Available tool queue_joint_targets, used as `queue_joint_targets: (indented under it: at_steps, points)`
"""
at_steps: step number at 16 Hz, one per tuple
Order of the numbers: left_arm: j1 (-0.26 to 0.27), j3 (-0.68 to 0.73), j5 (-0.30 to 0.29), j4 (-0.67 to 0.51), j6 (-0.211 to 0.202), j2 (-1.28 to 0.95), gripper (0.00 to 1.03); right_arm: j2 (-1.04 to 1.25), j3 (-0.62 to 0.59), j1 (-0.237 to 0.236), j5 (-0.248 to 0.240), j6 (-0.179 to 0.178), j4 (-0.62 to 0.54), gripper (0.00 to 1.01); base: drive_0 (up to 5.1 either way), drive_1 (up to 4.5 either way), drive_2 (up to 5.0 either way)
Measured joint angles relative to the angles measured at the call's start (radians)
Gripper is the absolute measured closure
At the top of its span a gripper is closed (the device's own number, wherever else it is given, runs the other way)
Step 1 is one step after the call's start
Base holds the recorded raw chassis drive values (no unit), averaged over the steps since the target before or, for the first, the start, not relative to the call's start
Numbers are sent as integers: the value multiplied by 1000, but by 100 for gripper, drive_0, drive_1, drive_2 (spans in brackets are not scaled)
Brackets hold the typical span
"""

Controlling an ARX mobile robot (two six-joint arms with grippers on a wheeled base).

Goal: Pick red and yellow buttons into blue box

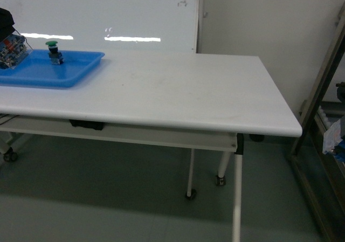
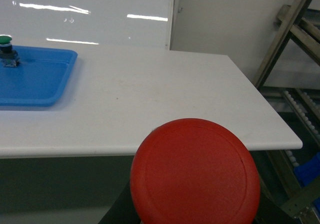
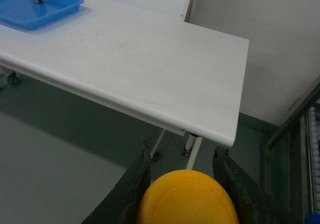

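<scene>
White table point(image 1: 178, 91) fills the frame, tray point(image 1: 48, 72) upper left. Left gripper point(image 2: 195, 204) holds the red button point(image 2: 195, 171), right gripper point(image 3: 185, 194) clamps the yellow button point(image 3: 187, 199). Both look light, rigid, smooth-capped; grip the bodies.

Before me stands a long white table point(image 1: 178, 91) on thin white legs with castors, set on a grey-green floor point(image 1: 108, 199). At its far left lies a shallow blue plastic tray point(image 1: 54, 72), and on it a small green-capped push-button point(image 1: 54, 52) stands upright on its dark body. Behind the table a glossy whiteboard point(image 1: 108, 15) leans along the pale wall. A metal rack point(image 1: 323, 107) rises at my right.
</scene>
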State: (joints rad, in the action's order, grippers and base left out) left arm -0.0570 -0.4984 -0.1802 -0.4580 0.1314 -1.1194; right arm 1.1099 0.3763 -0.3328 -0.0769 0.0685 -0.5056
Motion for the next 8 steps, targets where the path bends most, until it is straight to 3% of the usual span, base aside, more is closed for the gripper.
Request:
queue_joint_targets:
  at_steps: [8]
  points:
    - [0, 0, 0, -1, 0, 0, 79, 0, 0, 0, 0, 0, -1, 69, 471, -242, -242]
